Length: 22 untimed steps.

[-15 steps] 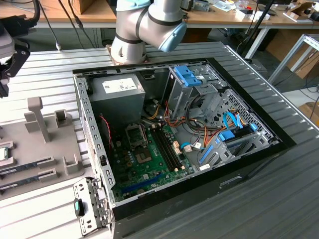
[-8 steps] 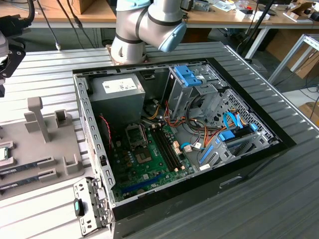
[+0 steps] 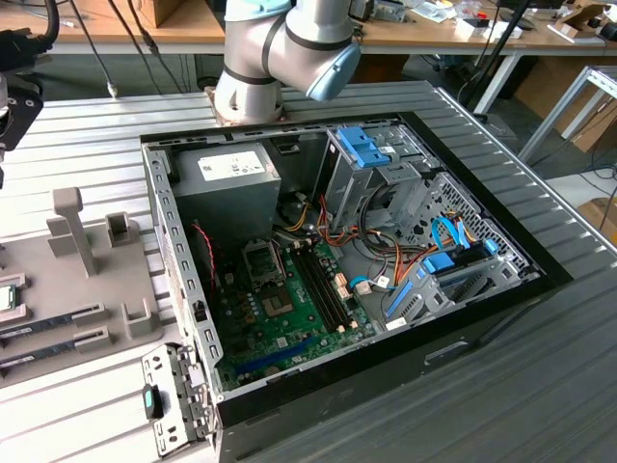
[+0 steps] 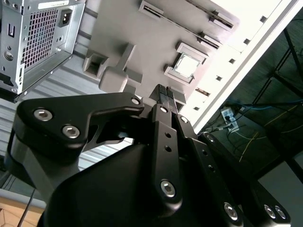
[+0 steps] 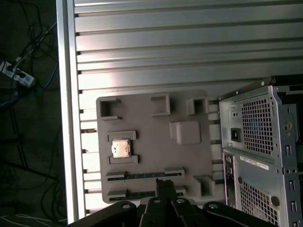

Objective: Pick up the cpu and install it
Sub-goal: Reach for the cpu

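The cpu point(image 5: 120, 148) is a small square chip with a silver top. It lies flat in a framed pocket of the grey fixture plate point(image 5: 151, 118), and it also shows in the second wrist view point(image 4: 186, 65). At the exterior view's left edge the cpu point(image 3: 8, 297) is partly cut off. My gripper point(image 4: 165, 92) hangs well above the plate with its two black fingers pressed together and nothing between them. In the first wrist view the gripper point(image 5: 164, 183) sits over the plate's edge with the long slots, off to one side of the cpu and not touching it.
The open computer case point(image 3: 337, 260) stands beside the plate, with the metal-framed socket point(image 3: 260, 258) on its green board. The grey power-supply box point(image 3: 236, 178) sits at the case's far end. Long memory sticks point(image 3: 48, 323) lie in slots on the plate near a tall grey post point(image 3: 72, 227). The ribbed table's edge point(image 5: 66, 118) runs close to the plate.
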Each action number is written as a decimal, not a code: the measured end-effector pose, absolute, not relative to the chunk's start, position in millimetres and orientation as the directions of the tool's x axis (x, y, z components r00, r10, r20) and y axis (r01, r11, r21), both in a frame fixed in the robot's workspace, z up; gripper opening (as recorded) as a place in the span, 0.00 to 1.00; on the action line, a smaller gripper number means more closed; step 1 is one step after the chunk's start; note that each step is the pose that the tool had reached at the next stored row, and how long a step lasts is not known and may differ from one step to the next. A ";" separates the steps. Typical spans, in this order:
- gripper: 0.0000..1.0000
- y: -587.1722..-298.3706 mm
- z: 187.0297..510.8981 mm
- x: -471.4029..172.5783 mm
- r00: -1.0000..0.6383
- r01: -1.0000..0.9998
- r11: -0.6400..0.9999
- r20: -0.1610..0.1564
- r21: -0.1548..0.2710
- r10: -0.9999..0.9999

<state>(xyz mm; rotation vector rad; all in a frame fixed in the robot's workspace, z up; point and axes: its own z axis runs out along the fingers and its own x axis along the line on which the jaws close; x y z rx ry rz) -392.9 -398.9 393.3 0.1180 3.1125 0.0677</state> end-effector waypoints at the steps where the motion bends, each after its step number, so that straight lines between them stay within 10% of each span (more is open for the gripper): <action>1: 0.11 -399.0 393.3 -393.3 -0.997 0.075 0.996 -0.024 0.044 0.076; 22: 0.11 -398.9 393.3 -405.4 -0.997 0.075 0.996 -0.024 0.044 0.076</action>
